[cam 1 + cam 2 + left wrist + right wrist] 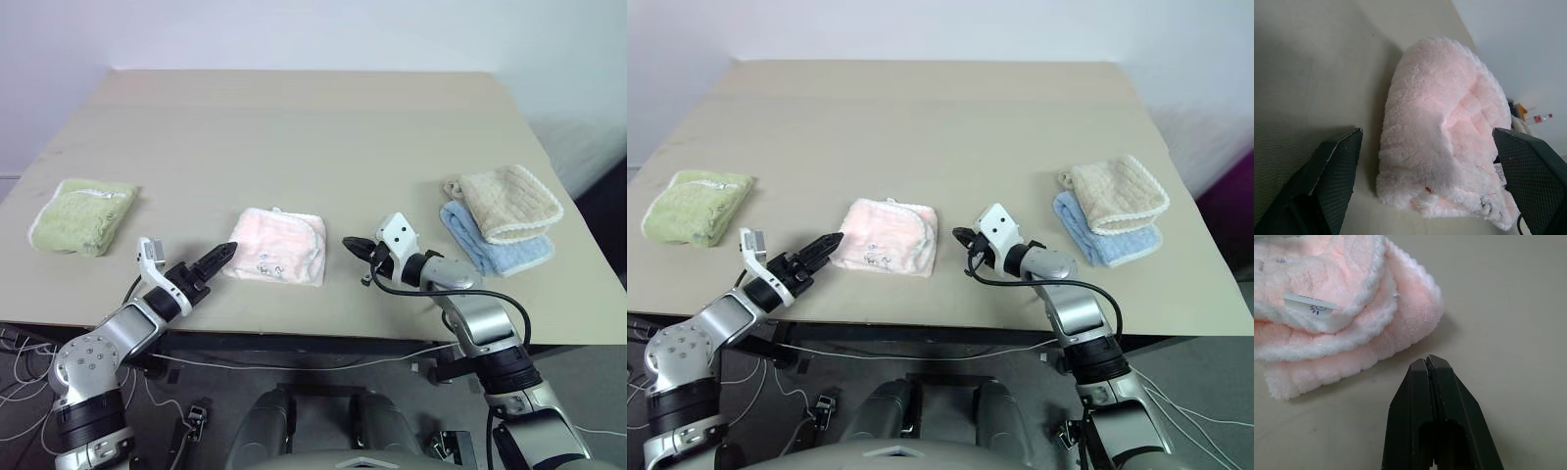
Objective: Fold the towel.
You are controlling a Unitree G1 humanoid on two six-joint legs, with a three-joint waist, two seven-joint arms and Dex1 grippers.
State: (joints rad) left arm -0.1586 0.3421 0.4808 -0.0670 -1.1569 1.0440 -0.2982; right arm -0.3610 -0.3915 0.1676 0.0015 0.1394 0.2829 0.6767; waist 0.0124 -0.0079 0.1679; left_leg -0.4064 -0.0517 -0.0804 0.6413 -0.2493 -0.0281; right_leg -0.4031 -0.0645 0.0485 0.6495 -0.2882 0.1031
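Left gripper [227, 252] fingers spread wide, empty, at the towel's left side. Right gripper [347, 242] pinched closed, empty, just right of it. Towel [277, 246] lies folded near the counter's [294, 127] front edge, midway along.

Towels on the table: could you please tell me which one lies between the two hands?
The pale pink towel, folded, lies between the left hand and the right hand; the green towel and the beige towel on the blue towel lie farther out.
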